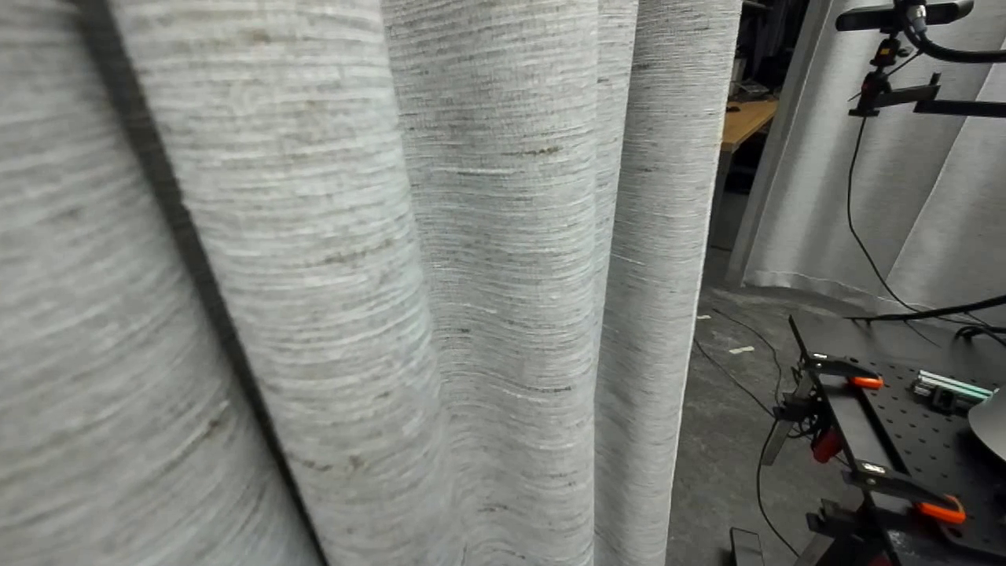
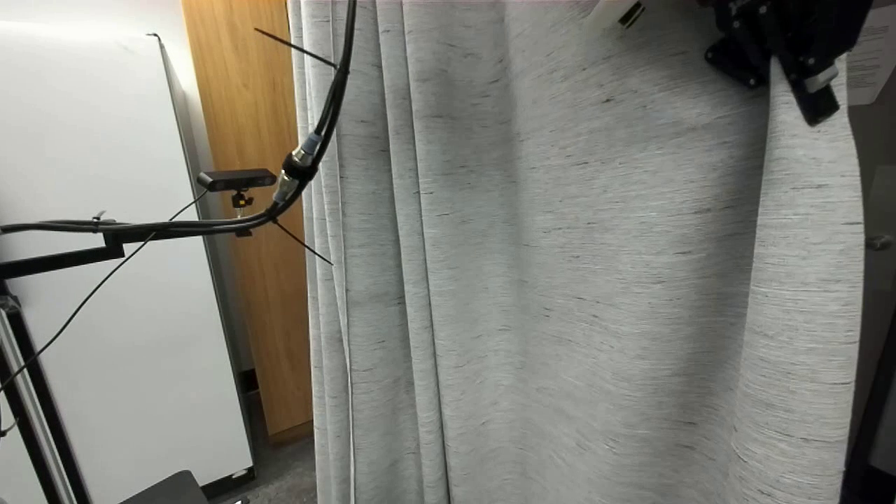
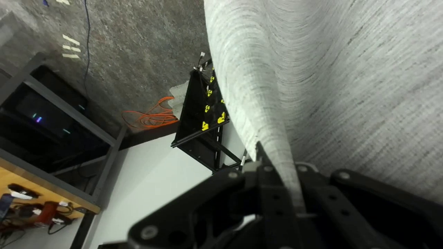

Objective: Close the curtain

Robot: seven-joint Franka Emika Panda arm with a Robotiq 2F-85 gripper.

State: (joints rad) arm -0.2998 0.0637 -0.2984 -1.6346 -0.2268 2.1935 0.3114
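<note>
The gripper [image 3: 285,173] pinches the curtain [image 3: 332,83] near its edge, the rest hanging below and beside it; soft and probably light, the curtain should follow easily when held by that edge

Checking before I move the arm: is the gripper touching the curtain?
Touching. In the wrist view, the gripper has the curtain pinched between its fingers; the cloth narrows there, with no gap showing on either side.
</note>
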